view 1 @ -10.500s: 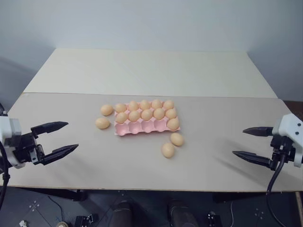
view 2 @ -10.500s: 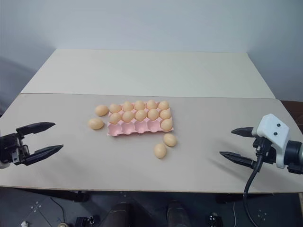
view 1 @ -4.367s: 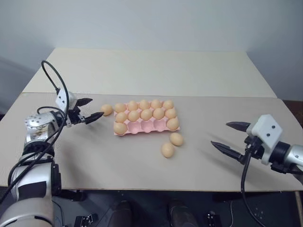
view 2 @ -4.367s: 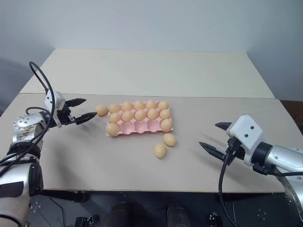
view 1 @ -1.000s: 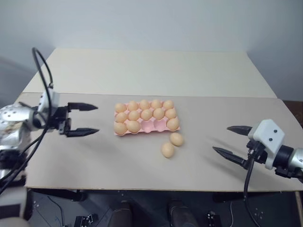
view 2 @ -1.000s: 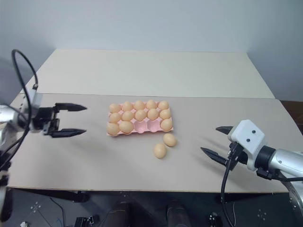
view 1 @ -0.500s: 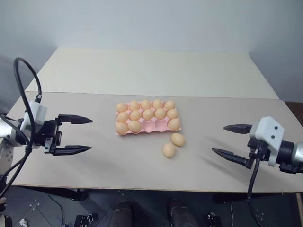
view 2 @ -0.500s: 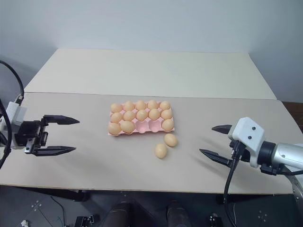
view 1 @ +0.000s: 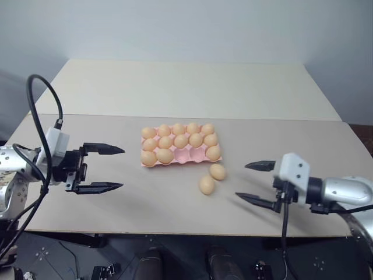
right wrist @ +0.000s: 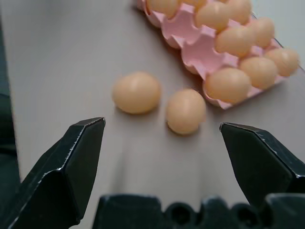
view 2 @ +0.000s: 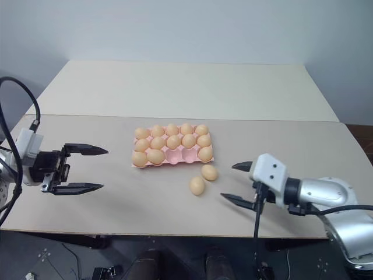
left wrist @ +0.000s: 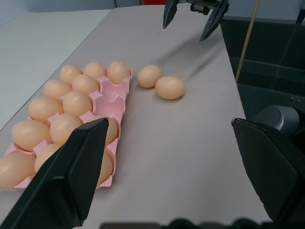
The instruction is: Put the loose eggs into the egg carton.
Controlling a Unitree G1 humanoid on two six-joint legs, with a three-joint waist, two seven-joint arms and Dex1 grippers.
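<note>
A pale table is seen, the pink egg carton laid mid-surface, and two loose eggs set just near-right of it.

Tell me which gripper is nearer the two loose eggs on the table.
Right. The right gripper hangs open just beside the loose eggs, on their right. The left gripper is open well off to their left, past the carton.

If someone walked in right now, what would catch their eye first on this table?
The pink egg carton at the middle of the table, nearly full, with two front-row cups bare. Next, two loose eggs lying on the table by its front right corner, with the open right gripper pointing at them. The open left gripper hangs off to the left.
</note>
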